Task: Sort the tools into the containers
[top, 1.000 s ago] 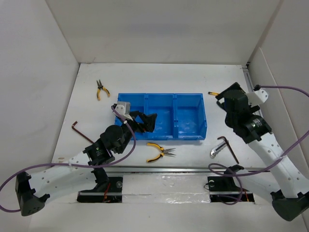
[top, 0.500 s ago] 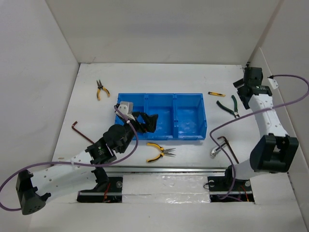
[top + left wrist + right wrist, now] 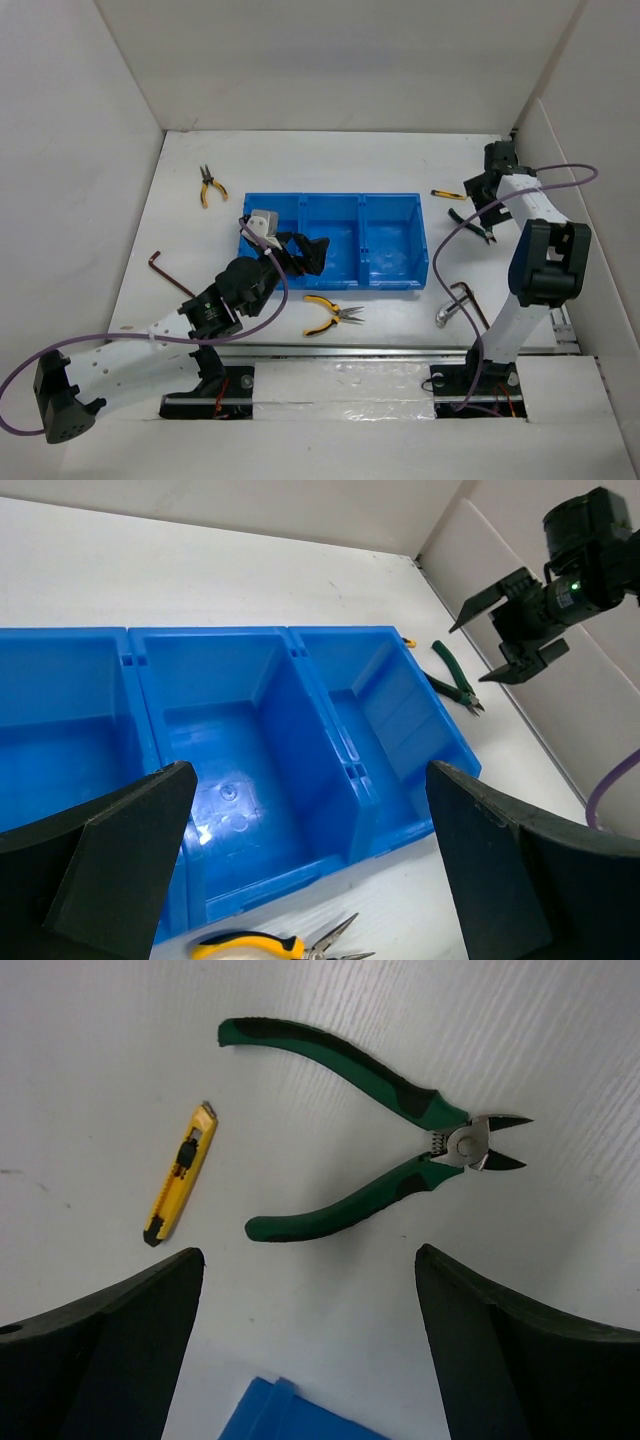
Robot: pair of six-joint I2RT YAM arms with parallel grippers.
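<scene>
The blue three-compartment tray [image 3: 330, 197] holds no tools; it also shows in the left wrist view [image 3: 300, 650]. My left gripper [image 3: 304, 250] is open and empty, hovering over the tray's near edge [image 3: 310, 772]. My right gripper [image 3: 478, 200] is open and empty above the table right of the tray [image 3: 310, 1255]. Just beyond it lie the dark green-handled pliers [image 3: 470, 222] [image 3: 455, 1142] and the short yellow-and-black tool [image 3: 447, 194] [image 3: 180, 1175]. Yellow-handled pliers [image 3: 330, 312] lie in front of the tray [image 3: 250, 944].
A second pair of yellow-handled pliers [image 3: 207, 185] lies at the far left. One hex key [image 3: 165, 270] lies left of the tray. Another hex key [image 3: 478, 305] and a silver piece [image 3: 445, 315] lie at the front right. White walls enclose the table.
My right arm has come down and now hangs over the green pliers. My left arm has barely moved.
</scene>
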